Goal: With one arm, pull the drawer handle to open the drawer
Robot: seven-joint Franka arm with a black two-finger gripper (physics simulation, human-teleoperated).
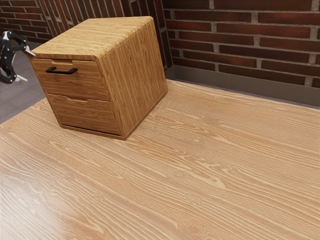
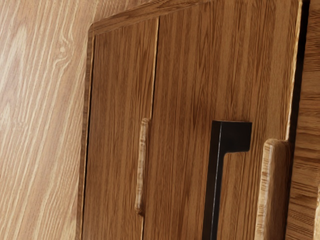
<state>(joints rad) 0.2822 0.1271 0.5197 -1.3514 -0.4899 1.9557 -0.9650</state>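
A wooden cabinet (image 1: pixel 130 65) with two drawers stands at the back of the table, toward the exterior view's left. The upper drawer (image 1: pixel 85 80) carries a black bar handle (image 1: pixel 61 71) under a small wooden lip (image 1: pixel 61 63). My gripper (image 1: pixel 9 56) hangs at the exterior view's left edge, level with that handle and a short way off from the drawer front, touching nothing. In the wrist view the black handle (image 2: pixel 220 175) lies close ahead on the upper drawer front (image 2: pixel 190 75). The lower drawer (image 2: pixel 120 100) has a wooden pull (image 2: pixel 142 165).
The wooden table (image 1: pixel 200 170) stretches wide in front of and to the right of the cabinet. A brick wall (image 1: pixel 240 40) runs behind it. Grey floor (image 1: pixel 17 95) lies beyond the table's left edge, below my gripper.
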